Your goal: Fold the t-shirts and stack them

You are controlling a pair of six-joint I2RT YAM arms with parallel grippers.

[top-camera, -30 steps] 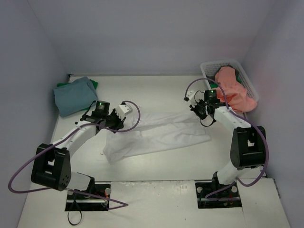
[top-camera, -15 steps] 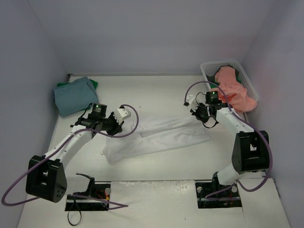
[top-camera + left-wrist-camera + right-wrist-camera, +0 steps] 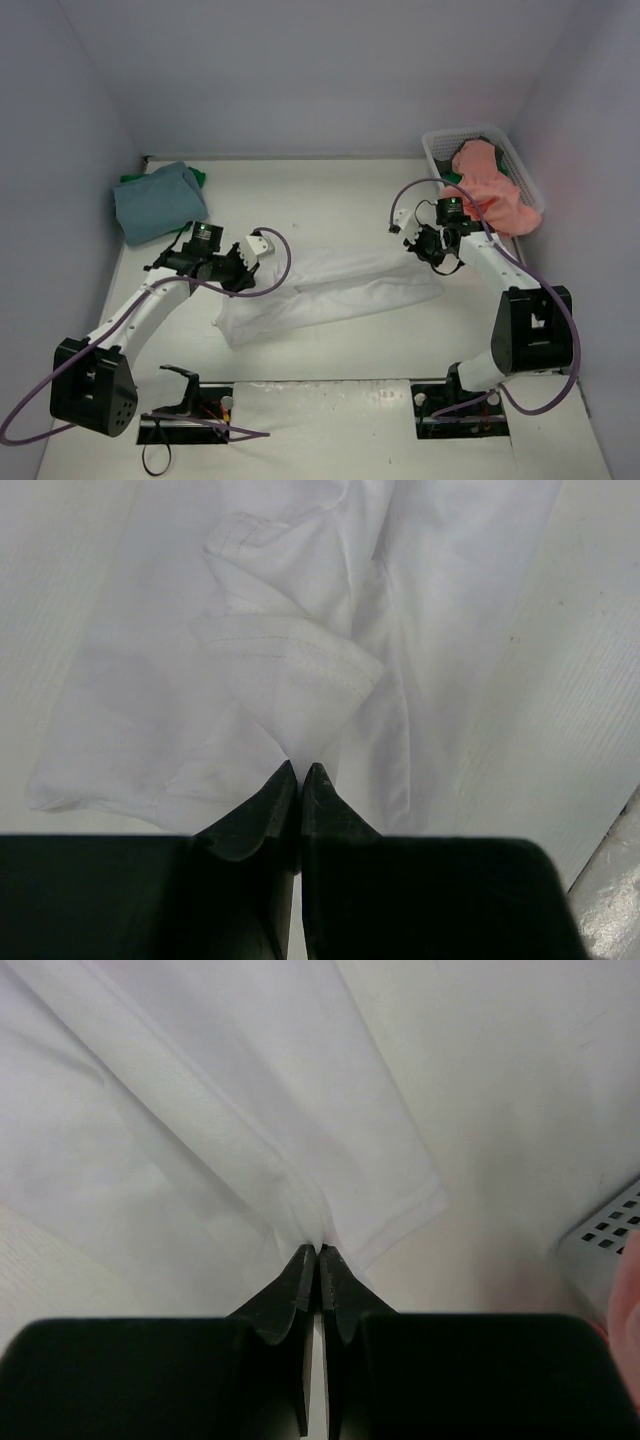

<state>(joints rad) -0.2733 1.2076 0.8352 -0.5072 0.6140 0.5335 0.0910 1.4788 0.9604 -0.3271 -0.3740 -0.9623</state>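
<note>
White shirt (image 3: 335,288) mid-table, stretched long between the arms, rumpled at its left end. Pinched at that end by the clamped left gripper (image 3: 300,772), at the right hem by the clamped right gripper (image 3: 318,1252). Thin bites, both. Likely to slip free if pulled unevenly; could then bunch or fold crooked. Blue shirt (image 3: 158,203) folded back left; pink shirt (image 3: 492,195) in basket (image 3: 470,132) back right.

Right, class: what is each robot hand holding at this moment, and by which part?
Both hold the white t-shirt: the left hand pinches a fold beside a stitched hem, the right hand a fold near a hemmed edge.
</note>
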